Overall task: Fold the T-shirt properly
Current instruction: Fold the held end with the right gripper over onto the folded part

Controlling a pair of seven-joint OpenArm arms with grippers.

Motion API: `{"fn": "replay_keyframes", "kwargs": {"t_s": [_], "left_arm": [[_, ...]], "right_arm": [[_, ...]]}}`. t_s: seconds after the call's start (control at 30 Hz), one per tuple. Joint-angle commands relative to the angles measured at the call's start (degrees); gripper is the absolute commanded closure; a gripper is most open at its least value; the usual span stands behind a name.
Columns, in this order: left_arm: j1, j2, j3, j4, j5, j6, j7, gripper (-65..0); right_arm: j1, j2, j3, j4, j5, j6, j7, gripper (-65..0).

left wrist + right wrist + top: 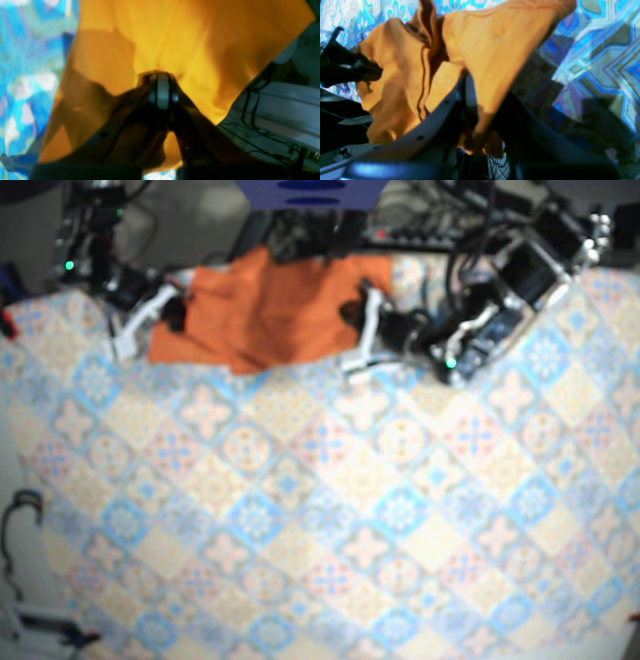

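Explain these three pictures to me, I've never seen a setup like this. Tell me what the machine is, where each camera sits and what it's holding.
This is a two-armed robot at a table. The base view looks down from above: a patterned tablecloth covers the table, and an orange T-shirt sits bunched at its far edge. The other two pictures come from a camera on each wrist, looking along that arm's tool. The left tool is pinched shut on the cloth. The right tool also appears shut on it, with fabric draping over it. Seen from above, the left arm is on the picture's right.
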Motion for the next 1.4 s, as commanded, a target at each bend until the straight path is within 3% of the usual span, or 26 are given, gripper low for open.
{"fn": "replay_keyframes", "kwargs": {"t_s": [0.0,0.23,0.5,0.87,1.03,1.23,1.37], "left_arm": [[-0.1,0.2,0.1,-0.2,3.2,0.8,0.1,0.0],[1.2,1.5,0.0,-0.2,11.1,0.8,0.2,0.0],[2.0,1.5,0.0,-0.4,13.3,0.8,0.1,0.0],[1.6,1.5,-0.1,-4.2,13.2,0.8,-1.0,0.0],[1.6,1.4,0.0,-4.2,13.2,0.8,-1.0,0.0],[1.6,1.5,0.0,-4.2,13.3,0.8,-1.0,0.0],[1.6,1.5,0.0,-4.3,13.3,0.8,-1.1,0.0]], "right_arm": [[0.1,0.5,0.2,0.8,1.2,0.4,1.0,0.0],[0.0,0.5,0.1,1.5,1.2,0.4,1.0,0.0],[-0.5,0.5,-0.2,11.5,1.2,0.4,0.5,0.0],[-1.1,0.7,-13.8,16.1,0.6,0.3,1.0,0.0],[-1.0,0.2,-21.5,17.3,-11.2,0.2,0.9,0.0],[0.4,-2.0,-35.8,17.5,-28.6,-4.4,1.0,0.0],[1.9,-2.0,-38.9,17.7,-33.2,-4.7,0.6,0.0]]}}
